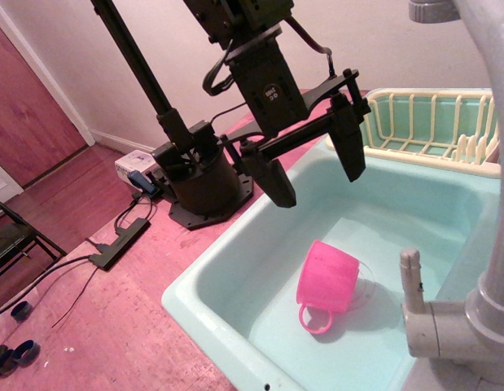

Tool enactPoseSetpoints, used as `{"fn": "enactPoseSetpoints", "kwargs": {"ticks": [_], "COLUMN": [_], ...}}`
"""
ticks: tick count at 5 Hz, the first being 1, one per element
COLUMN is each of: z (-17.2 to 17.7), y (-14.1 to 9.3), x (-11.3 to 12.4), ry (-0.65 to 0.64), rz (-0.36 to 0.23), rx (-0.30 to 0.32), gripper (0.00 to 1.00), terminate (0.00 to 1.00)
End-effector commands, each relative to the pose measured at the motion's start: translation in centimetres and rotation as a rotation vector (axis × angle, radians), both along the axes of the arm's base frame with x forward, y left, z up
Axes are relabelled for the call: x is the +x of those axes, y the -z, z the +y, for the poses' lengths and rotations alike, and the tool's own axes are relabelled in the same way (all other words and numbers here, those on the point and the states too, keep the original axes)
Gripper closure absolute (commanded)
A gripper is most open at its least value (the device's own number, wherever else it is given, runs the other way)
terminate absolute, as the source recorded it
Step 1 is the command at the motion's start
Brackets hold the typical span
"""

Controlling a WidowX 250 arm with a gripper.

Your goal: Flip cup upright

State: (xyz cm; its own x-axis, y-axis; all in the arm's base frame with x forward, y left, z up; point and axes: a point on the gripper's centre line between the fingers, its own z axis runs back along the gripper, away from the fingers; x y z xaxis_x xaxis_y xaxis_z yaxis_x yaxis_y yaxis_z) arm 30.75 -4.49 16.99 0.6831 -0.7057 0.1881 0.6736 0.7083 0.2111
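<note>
The pink translucent cup [327,278] lies on its side on the floor of the pale green sink [211,281]. Its mouth faces the left and its base the right. Its loop handle [314,318] points toward the front. My gripper [314,173] hangs above the sink, up and to the left of the cup. Its two black fingers are spread wide apart with nothing between them. It is well clear of the cup.
A grey faucet [459,326] with a small lever stands at the sink's right front. A cream dish rack [422,122] sits behind the sink at the right. The arm's black base [204,183] is bolted to the pink counter left of the sink.
</note>
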Motion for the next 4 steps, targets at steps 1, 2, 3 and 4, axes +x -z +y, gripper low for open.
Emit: {"fn": "enactPoseSetpoints", "kwargs": {"ticks": [1, 2, 3, 4], "z": [0.0, -0.1, -0.5, -0.8], "y": [0.0, 0.7, 1.6, 2.7], "x": [0.0, 0.3, 0.5, 0.6], "ry": [0.0, 0.018, 0.044, 0.062], "rz": [0.0, -0.014, -0.013, -0.011], "rx": [0.0, 0.02, 0.017, 0.004], "gripper": [0.0, 0.0, 0.0, 0.0], "terminate": [0.0, 0.0, 0.0, 0.0]}}
